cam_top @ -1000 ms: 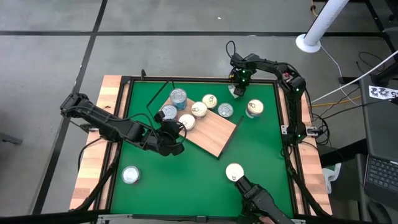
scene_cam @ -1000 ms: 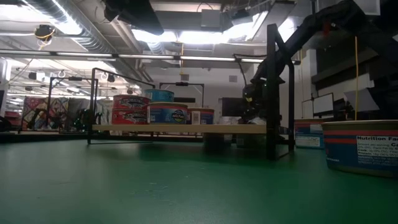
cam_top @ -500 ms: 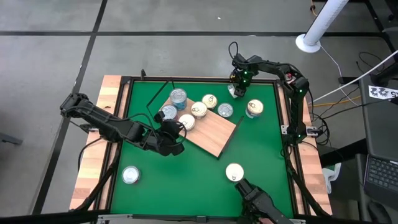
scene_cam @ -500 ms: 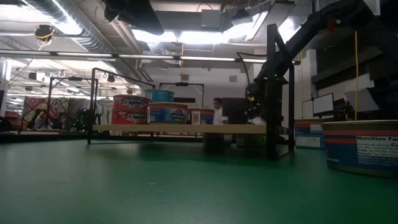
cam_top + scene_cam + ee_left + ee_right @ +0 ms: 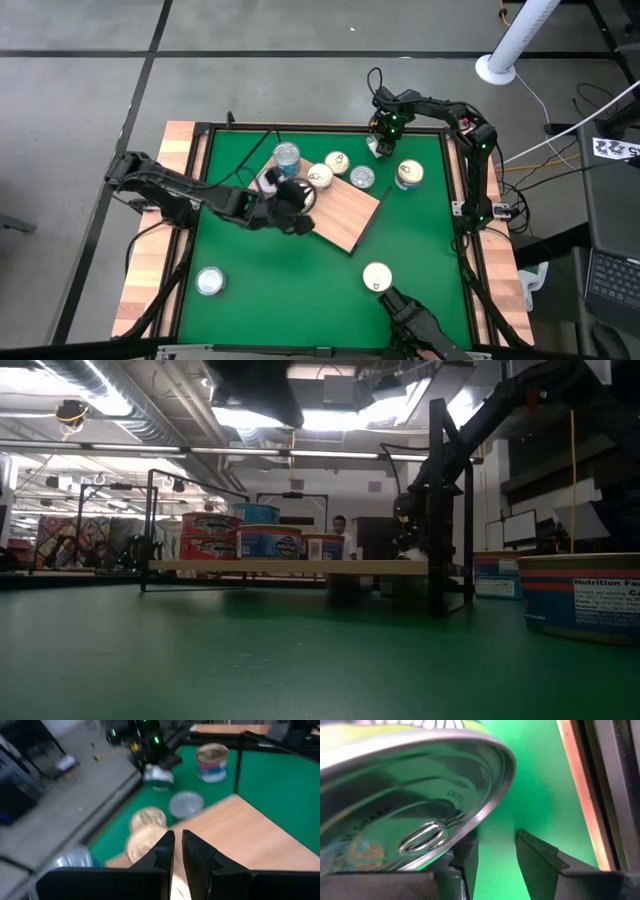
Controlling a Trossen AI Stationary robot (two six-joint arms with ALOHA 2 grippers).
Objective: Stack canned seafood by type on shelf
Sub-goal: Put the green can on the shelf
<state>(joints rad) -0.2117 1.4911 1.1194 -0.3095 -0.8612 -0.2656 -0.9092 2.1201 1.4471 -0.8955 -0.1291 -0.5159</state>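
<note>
The shelf (image 5: 345, 215), a wood-grain board, lies slanted at mid table. Several tins (image 5: 318, 177) of canned seafood sit on its far left part; in the low view one blue tin (image 5: 258, 513) tops another. My left gripper (image 5: 292, 200) hovers shut over the shelf's left part, beside a gold-lidded tin (image 5: 142, 844). My right gripper (image 5: 380, 140) points down at the table's far right, its fingers apart, beside a tilted green-labelled tin (image 5: 159, 776). Green mat shows between its fingers (image 5: 535, 855). That tin's pull-tab lid (image 5: 420, 837) fills the upper left of the right wrist view. My right gripper stands right beside the tilted tin. The lid's rim (image 5: 487, 815) covers the tip of one finger, on that finger's outer side. Whether finger and rim touch, I cannot tell. Nothing lies between the two fingers.
Loose tins stand on the green mat: one with a blue and red label (image 5: 408, 175) at the right, one near the front (image 5: 377, 275), one front left (image 5: 209, 281), and a silver one (image 5: 362, 177) by the shelf's far edge. A dark frame (image 5: 460, 180) rims the table.
My left gripper has swung from the shelf's near left edge toward the table's right and far side, and now hangs over the shelf and its tins. It has stayed shut.
</note>
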